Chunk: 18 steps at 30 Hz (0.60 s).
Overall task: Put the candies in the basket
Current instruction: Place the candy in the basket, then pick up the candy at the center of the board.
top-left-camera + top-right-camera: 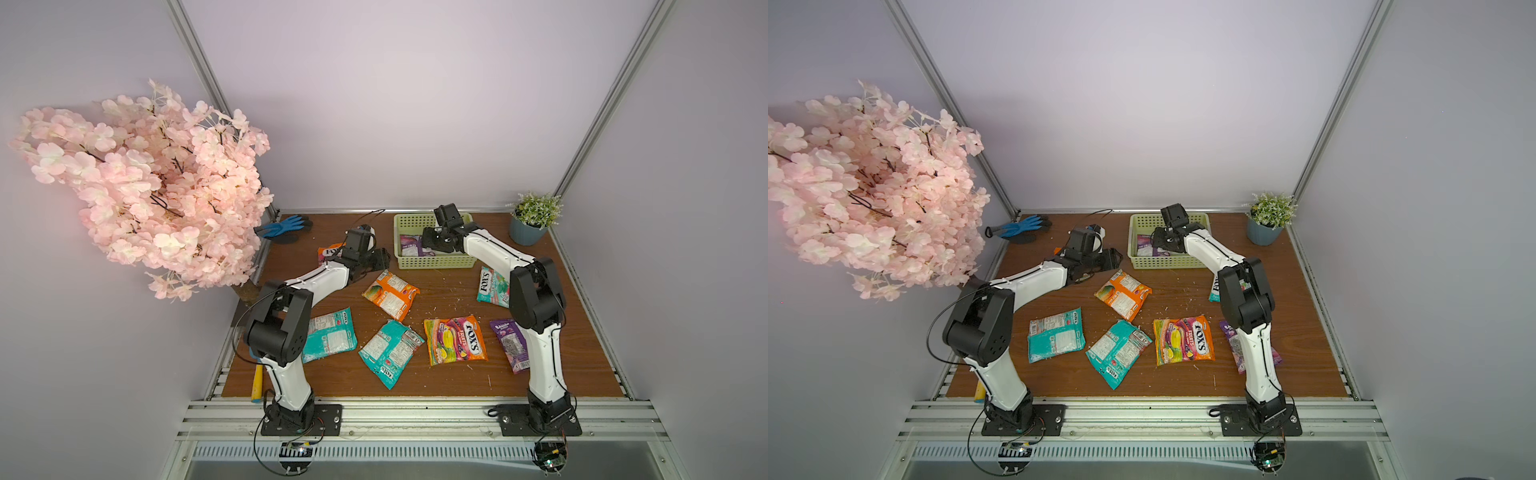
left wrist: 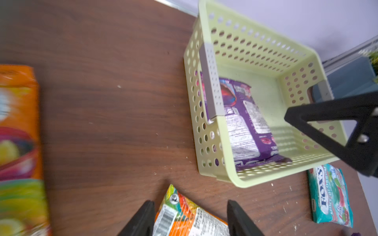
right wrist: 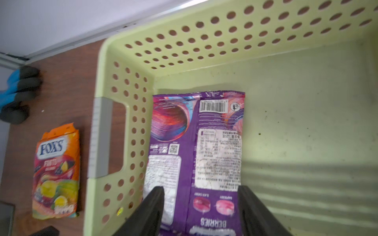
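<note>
The pale green basket (image 1: 434, 262) (image 1: 1165, 262) stands at the back of the table with one purple candy bag (image 3: 204, 132) (image 2: 245, 122) lying flat inside. My right gripper (image 3: 200, 187) (image 1: 430, 241) hangs open just above that bag. My left gripper (image 2: 190, 202) (image 1: 376, 259) is open left of the basket, over a corner of an orange bag (image 2: 184, 220) (image 1: 390, 294) that lies on the table. Several more candies lie on the wood: two teal (image 1: 330, 334) (image 1: 390, 351), an orange one (image 1: 455, 340), a purple one (image 1: 511, 343), a teal mint one (image 1: 492, 286), and an orange one (image 3: 56, 171) behind the left arm.
A pink blossom tree (image 1: 145, 183) overhangs the table's left side. A blue glove (image 1: 282, 227) lies at the back left, and a potted plant (image 1: 528, 230) stands at the back right. A yellow-handled tool (image 1: 257, 382) lies by the left arm's base. Crumbs dot the wood.
</note>
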Each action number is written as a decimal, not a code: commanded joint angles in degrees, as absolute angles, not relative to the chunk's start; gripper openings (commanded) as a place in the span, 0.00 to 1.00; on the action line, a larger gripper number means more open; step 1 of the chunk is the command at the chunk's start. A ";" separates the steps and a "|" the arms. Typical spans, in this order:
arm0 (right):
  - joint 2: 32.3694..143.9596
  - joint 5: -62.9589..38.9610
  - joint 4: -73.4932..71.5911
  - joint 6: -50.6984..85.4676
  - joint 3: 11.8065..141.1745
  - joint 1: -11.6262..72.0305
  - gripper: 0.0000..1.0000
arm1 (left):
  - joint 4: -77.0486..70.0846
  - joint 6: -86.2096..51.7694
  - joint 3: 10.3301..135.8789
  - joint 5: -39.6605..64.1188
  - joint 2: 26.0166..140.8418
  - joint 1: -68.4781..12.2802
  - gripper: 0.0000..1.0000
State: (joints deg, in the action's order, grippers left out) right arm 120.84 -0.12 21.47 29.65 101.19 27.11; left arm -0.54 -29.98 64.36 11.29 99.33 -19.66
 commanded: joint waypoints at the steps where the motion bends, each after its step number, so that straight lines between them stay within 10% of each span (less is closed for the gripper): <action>1: 110.05 -3.68 21.08 23.76 95.81 28.44 0.63 | 4.65 -29.86 60.61 6.54 93.65 -18.89 0.58; 18: 100.61 3.54 0.34 39.27 63.95 39.92 0.56 | 0.96 -28.95 46.88 11.18 93.33 -18.87 0.35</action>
State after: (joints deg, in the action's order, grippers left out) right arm 100.71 -1.78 6.07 35.03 64.34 40.69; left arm 1.37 -29.98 47.35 10.44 92.18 -19.42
